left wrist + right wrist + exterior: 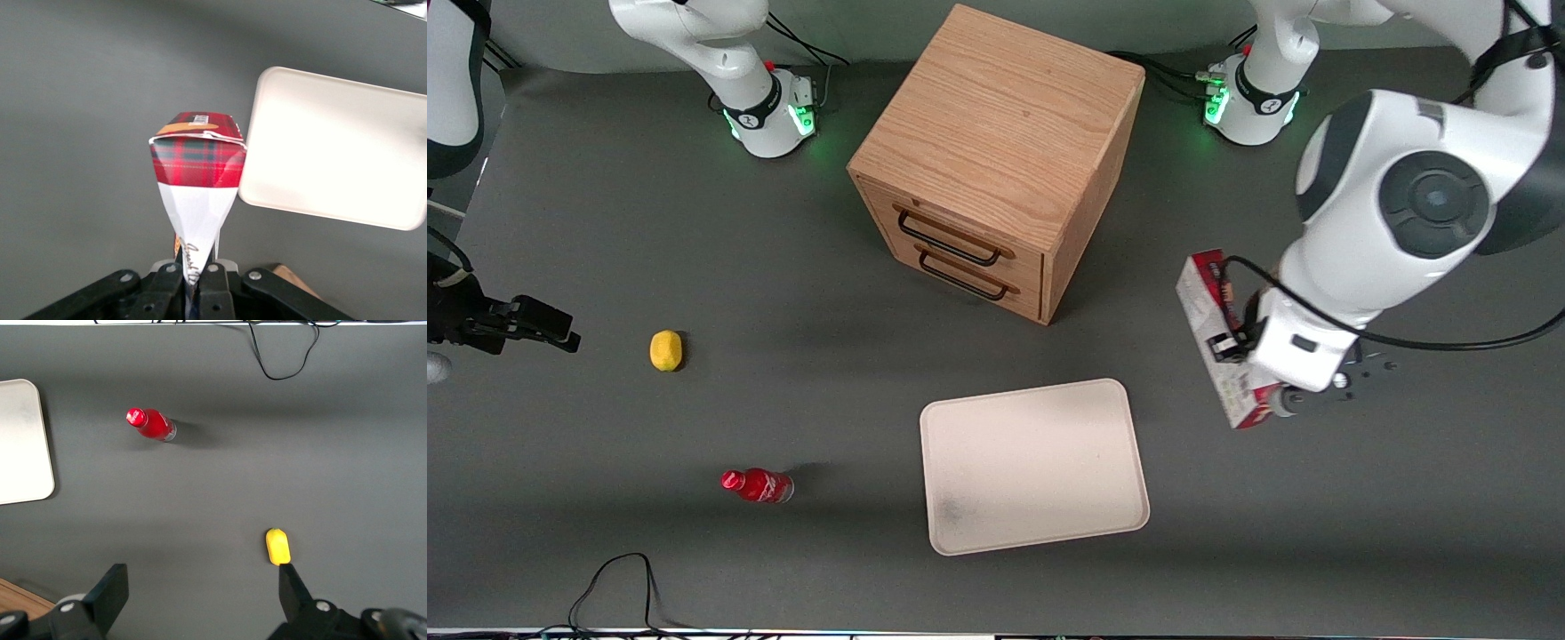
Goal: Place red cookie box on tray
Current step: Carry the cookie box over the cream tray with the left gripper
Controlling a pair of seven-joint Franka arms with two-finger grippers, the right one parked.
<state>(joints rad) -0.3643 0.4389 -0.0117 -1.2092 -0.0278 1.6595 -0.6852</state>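
The red cookie box (1214, 333) is a slim oblong box with red tartan sides and a grey-white printed face. My left gripper (1240, 342) is shut on it and holds it above the table, beside the tray toward the working arm's end. In the left wrist view the box (197, 173) sticks out from between the fingers (212, 283), which clamp its white face. The cream-white tray (1033, 464) lies flat on the table with a faint grey smudge; it also shows in the left wrist view (337, 147) beside the box, and in the right wrist view (20, 443).
A wooden two-drawer cabinet (996, 160) stands farther from the front camera than the tray. A small red bottle (758, 485) and a yellow lemon-like object (665, 349) lie toward the parked arm's end. A black cable (618, 587) loops near the front edge.
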